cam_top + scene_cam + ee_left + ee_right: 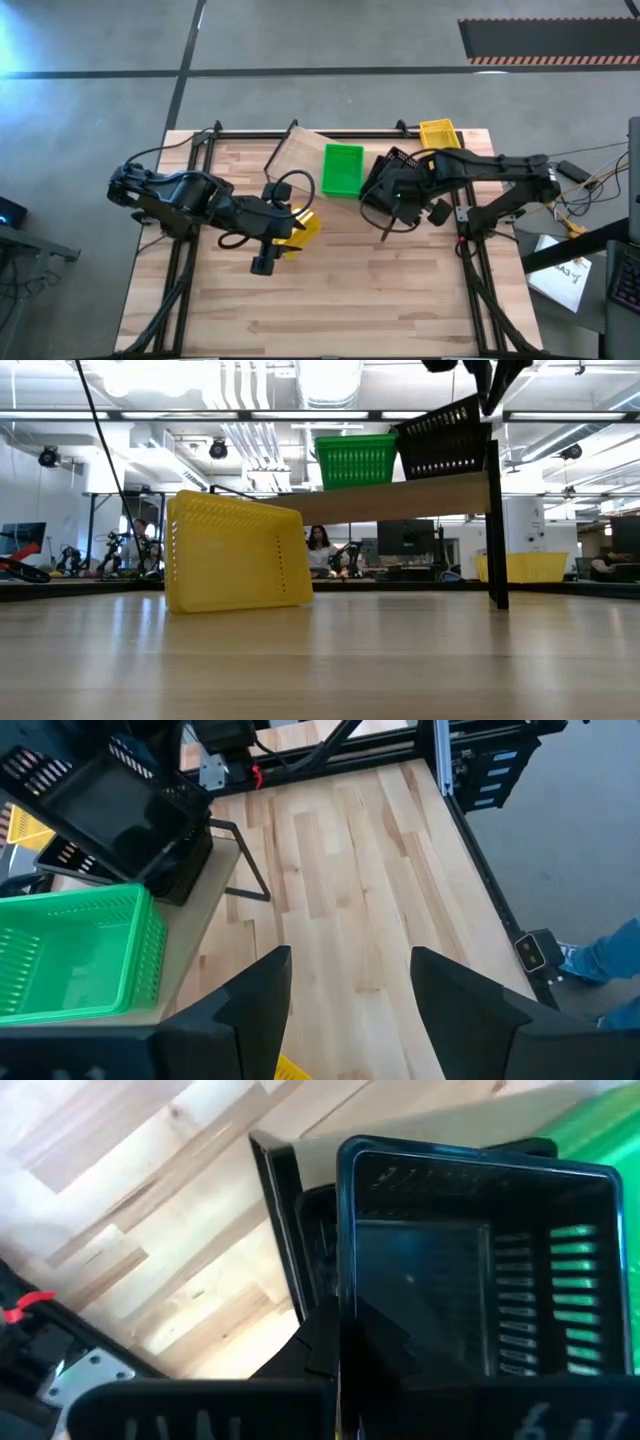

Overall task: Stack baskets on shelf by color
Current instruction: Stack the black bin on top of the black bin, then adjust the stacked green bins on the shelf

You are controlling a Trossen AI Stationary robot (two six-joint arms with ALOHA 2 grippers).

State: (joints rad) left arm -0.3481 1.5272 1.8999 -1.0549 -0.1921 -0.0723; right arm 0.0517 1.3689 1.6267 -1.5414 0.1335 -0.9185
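On the light wood shelf (295,155) stands a green basket (342,168) with a black basket (392,178) to its right. My right gripper (405,200) is shut on the black basket, and a second black rim (272,1210) shows just beside and below the held one. A yellow basket (235,552) lies tipped on its side on the table, below my left gripper (285,228). That gripper (350,1010) hangs open, pointing toward the table's right edge, with nothing between its fingers. Another yellow basket (438,133) sits at the far right. My right gripper pinches one side wall of the black basket at its rim (340,1295), with the wall running in between the two fingers. The fingers (490,385) come from above, pointing steeply down. The basket (445,438) sits tilted at the shelf's right end.
The shelf's thin black legs (495,530) stand on the slatted tabletop (380,290). Black frame rails (450,760) run along the table's edges. The wide near half of the tabletop is bare wood. People sit in the room beyond the table.
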